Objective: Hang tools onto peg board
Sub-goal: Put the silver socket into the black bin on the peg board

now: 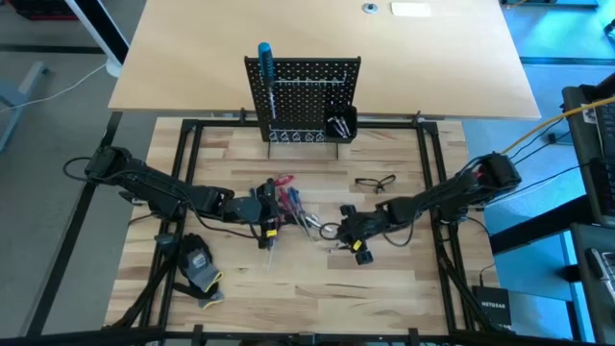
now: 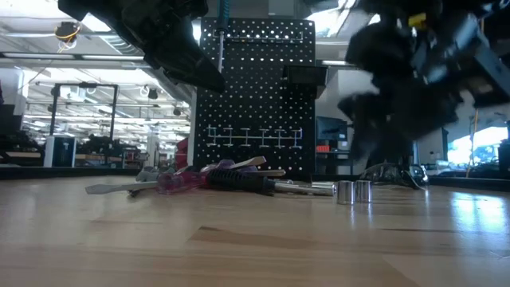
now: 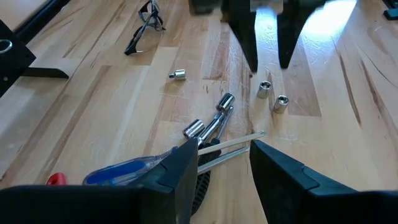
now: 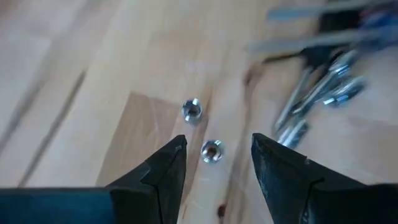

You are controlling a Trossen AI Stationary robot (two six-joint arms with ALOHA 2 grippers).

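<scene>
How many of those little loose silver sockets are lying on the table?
3. Two sockets lie side by side below the right gripper, and a third socket lies alone nearer the safety glasses. The tool pile may hide others.

Beyond the wooden table (image 2: 239, 247) lies a bright workshop hall with ceiling lights (image 2: 32, 36).

Loose tools (image 1: 293, 207) lie piled before the upright black peg board (image 1: 306, 96).

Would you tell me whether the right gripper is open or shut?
Open: the right gripper has parted fingers, with nothing between them.
</scene>
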